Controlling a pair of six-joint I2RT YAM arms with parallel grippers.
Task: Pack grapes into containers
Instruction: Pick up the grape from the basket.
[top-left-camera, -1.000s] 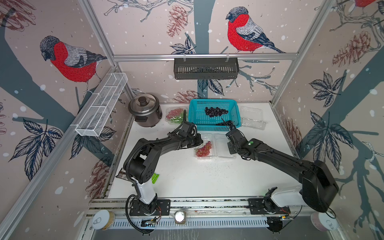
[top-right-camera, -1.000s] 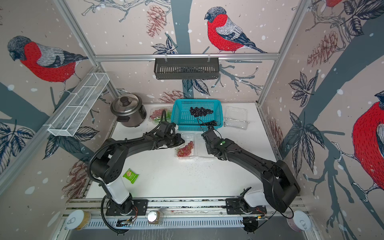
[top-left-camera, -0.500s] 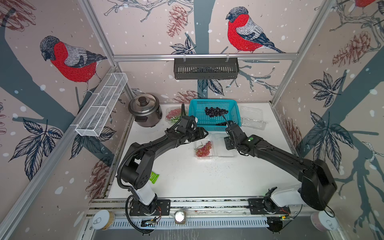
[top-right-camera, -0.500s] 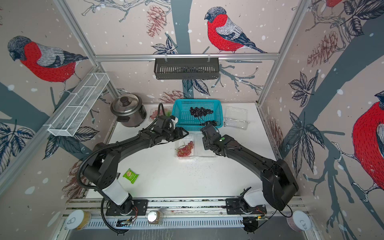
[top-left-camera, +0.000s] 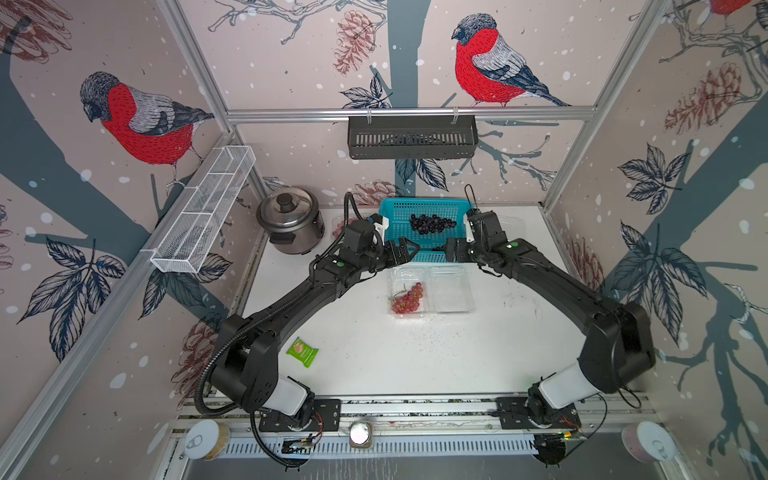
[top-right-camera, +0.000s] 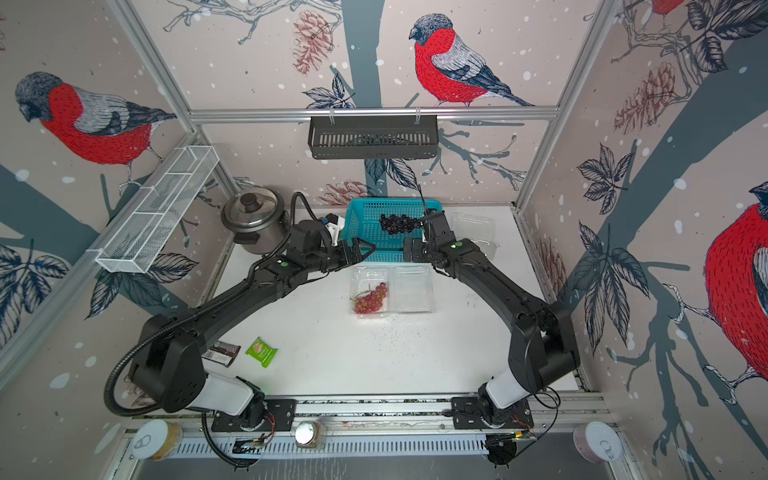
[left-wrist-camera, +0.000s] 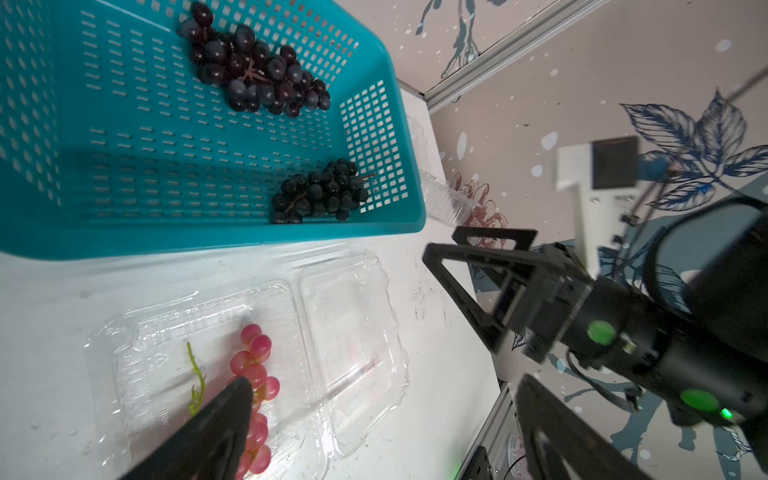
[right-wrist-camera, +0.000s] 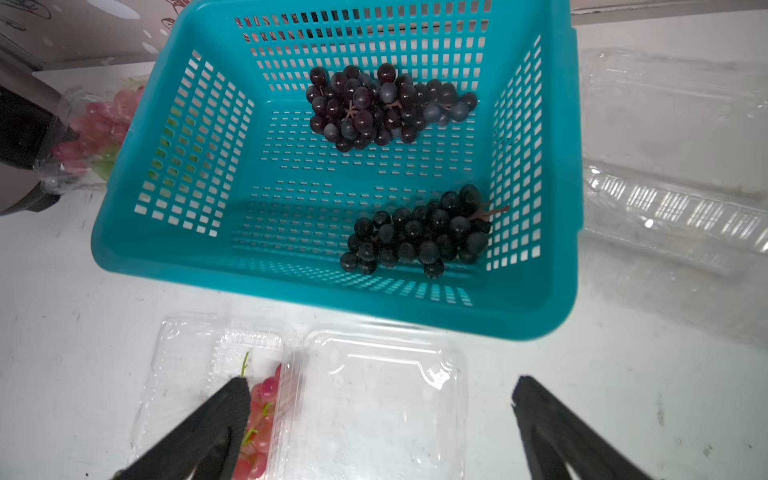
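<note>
A clear container (top-left-camera: 452, 291) lies open on the white table, just in front of the teal basket (top-left-camera: 428, 204). Red grapes (top-left-camera: 408, 298) fill its left half (left-wrist-camera: 208, 332); the lid half (right-wrist-camera: 374, 399) is bare. Two bunches of dark grapes (right-wrist-camera: 386, 108) (right-wrist-camera: 419, 232) lie in the basket. My left gripper (top-left-camera: 409, 250) (left-wrist-camera: 384, 380) hovers open over the container's back left edge, holding nothing. My right gripper (top-left-camera: 451, 249) (right-wrist-camera: 380, 381) hovers open above the back of the lid half, also holding nothing. The tips face each other across the basket's front wall.
A second empty clear container (top-left-camera: 509, 222) sits right of the basket. A clear container with red and green grapes (right-wrist-camera: 99, 124) stands to its left, beside the steel rice cooker (top-left-camera: 291, 222). A green snack packet (top-left-camera: 302, 352) and a dark wrapper (top-right-camera: 222, 353) lie front left.
Both grippers have opened wide from nearly shut. Both arms have risen higher above the container. The container and red grapes stay put.
</note>
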